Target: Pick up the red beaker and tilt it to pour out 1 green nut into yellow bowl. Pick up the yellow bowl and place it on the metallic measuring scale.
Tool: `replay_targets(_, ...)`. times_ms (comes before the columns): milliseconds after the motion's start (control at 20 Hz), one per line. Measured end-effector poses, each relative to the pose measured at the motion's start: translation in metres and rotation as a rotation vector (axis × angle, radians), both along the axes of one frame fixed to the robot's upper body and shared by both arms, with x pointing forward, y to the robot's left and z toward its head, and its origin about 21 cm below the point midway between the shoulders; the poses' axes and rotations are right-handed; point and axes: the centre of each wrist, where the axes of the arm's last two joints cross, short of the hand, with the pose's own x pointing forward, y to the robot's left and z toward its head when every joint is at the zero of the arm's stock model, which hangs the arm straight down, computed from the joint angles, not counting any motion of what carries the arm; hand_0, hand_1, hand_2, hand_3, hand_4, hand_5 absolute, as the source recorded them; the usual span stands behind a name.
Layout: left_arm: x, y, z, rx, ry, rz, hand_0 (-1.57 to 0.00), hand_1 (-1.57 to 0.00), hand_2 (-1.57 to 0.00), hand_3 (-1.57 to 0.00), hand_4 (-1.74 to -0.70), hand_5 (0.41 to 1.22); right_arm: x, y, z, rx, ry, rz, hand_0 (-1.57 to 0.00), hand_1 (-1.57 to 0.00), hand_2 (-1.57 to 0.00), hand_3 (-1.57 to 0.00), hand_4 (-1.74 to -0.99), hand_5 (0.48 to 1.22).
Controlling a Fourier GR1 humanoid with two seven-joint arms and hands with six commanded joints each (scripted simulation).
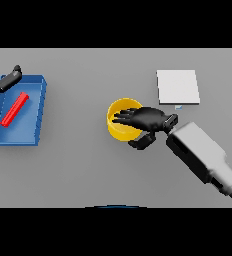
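Two stages make up this job, and the scene suggests the second is the one in hand. The red beaker (14, 109) lies on its side in a blue tray (37, 117) at the far left of the desk (88, 165), held by nothing, so the pouring looks finished or set aside. Whether a green nut is in the yellow bowl (119, 120) cannot be told: no green shows, and much of the bowl's inside is covered.

The bowl sits near the middle of the desk. The right hand (147, 120) reaches in from the right and lies over the bowl's right half, its fingers (123, 117) straight and spread across the opening, its thumb (140, 142) curled below, just outside the near rim. That looks like a grasp being set on the rim, but the bowl seems to rest on the desk, not lifted.

The scale (177, 86), a pale square plate, lies to the far right of the bowl, apart from it, with nothing on it. So lifting, carrying and setting down are all left.

The left hand (2, 81) shows at the far left edge, over the tray's far corner, fingers loosely spread, holding nothing.
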Motion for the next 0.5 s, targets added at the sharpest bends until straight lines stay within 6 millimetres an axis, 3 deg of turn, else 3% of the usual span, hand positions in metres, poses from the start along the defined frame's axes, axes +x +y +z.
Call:
replay_targets(100,0.0001,-0.0009,0.0046,0.012,0.000,0.004,0.00,0.00,0.00,0.00,-0.80,0.730,0.0002,0.0038,-0.0004,0.000,0.005,-0.018,-0.07,-0.07,-0.14,-0.18,-1.365,0.838)
replay_targets(250,0.0000,-0.0053,0.0027,0.010,0.011,0.006,0.00,0.00,0.00,0.00,-0.79,0.729,-0.0010,0.0056,0.0015,-0.006,0.012,-0.003,-0.47,-0.38,-0.38,-0.42,-1.479,0.999)
replay_targets(350,-0.0028,-0.0023,0.0036,0.009,-0.001,0.007,0.00,0.00,0.00,0.00,-0.79,0.732,-0.0028,0.0054,0.0016,-0.018,0.012,0.013,-0.78,-0.65,-0.59,-0.83,-1.469,1.079)
replay_targets(400,-0.0026,0.0006,0.0050,0.011,0.000,0.013,0.00,0.00,0.00,0.00,-0.79,0.733,-0.0029,0.0035,0.0013,-0.015,0.012,0.020,-0.94,-0.81,-0.79,-0.98,-1.521,1.108)
replay_targets(500,-0.0048,0.0035,0.0025,0.006,0.001,0.002,0.00,0.00,0.00,0.00,-0.79,0.736,-0.0030,0.0035,0.0008,-0.009,0.018,0.011,-1.17,-1.08,-1.07,-1.03,-1.594,1.148)
